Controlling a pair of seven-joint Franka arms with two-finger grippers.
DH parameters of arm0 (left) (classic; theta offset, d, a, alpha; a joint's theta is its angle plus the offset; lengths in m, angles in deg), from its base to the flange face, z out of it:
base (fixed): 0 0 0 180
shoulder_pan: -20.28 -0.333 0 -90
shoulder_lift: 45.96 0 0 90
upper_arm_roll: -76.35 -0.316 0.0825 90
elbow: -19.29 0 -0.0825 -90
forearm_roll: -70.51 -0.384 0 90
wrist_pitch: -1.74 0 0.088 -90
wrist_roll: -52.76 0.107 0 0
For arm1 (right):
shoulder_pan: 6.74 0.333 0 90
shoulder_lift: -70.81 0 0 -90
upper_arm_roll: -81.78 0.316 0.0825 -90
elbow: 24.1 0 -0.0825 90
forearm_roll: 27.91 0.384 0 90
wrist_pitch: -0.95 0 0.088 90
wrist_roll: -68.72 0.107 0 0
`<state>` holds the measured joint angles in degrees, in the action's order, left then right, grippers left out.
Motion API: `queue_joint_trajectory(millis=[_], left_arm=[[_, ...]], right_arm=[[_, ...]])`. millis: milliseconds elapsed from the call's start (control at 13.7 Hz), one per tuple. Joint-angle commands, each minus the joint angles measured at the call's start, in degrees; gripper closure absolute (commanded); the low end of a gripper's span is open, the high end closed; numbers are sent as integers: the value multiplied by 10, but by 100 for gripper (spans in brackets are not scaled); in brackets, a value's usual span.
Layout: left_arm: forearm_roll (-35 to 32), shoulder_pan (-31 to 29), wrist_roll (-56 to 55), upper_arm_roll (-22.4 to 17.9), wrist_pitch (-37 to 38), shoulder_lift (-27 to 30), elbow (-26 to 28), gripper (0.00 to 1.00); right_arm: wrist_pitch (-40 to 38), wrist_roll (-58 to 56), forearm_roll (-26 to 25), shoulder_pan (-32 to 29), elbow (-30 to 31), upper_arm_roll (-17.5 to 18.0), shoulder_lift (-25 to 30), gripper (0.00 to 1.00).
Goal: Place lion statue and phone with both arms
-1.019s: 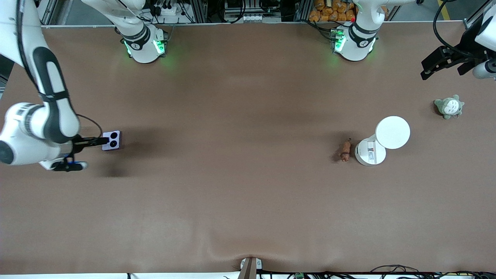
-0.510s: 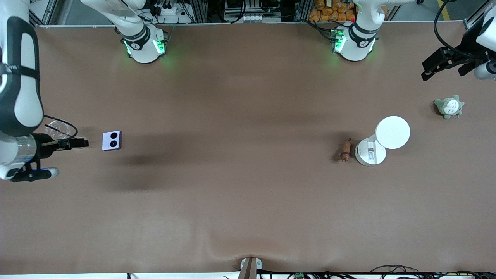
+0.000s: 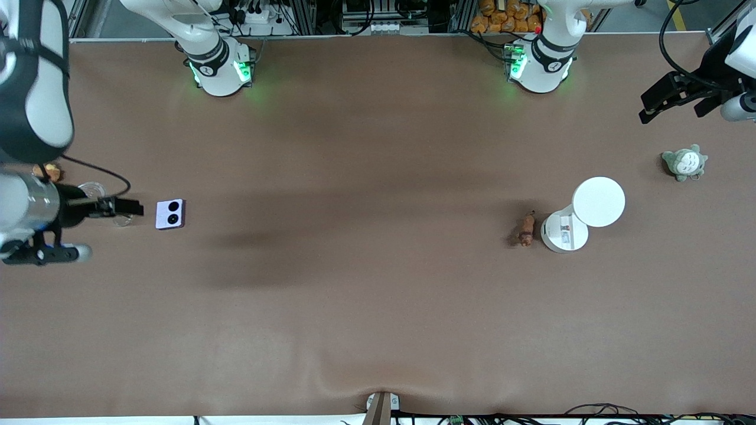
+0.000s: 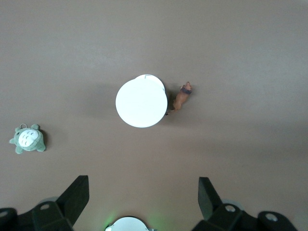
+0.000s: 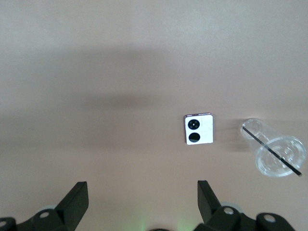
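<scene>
On the brown bench [image 3: 378, 295], phone [image 3: 170, 213] and lion [image 3: 525, 229] lie placed; my left gripper [image 3: 673, 100] and right gripper [image 3: 121, 208] hover apart, empty.

The right arm [image 3: 29, 195] partly hides a clear cup [image 3: 93, 190] and a brown toy [image 3: 49, 172].

This is a robot lab: two white robot arm bases with green lights [image 3: 221, 68] stand on a big brown table [image 3: 378, 307], near metal racks with cables [image 3: 366, 15].

Phone [image 3: 170, 213] beside cup [image 3: 94, 192]; lion statue [image 3: 525, 229] just beside lamp [image 3: 598, 202].
</scene>
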<state>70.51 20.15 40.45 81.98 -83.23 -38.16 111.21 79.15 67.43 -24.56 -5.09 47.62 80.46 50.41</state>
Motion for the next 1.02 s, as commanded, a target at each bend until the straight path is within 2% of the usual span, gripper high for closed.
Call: queue_joint_trajectory(millis=[0,510,801,946], left_arm=[[14,-7,12,-2,-6,8,6,0],[14,-6,13,-1,-7,14,12,0],[14,-6,12,1,-7,25,22,0],[14,-6,14,1,-2,26,19,0]], right_arm=[[-24,14,-5,6,15,0,75,0],[-2,9,-36,4,79,-1,178,0],[91,-36,-38,4,190,0,225,0],[92,-38,-38,4,190,0,222,0]])
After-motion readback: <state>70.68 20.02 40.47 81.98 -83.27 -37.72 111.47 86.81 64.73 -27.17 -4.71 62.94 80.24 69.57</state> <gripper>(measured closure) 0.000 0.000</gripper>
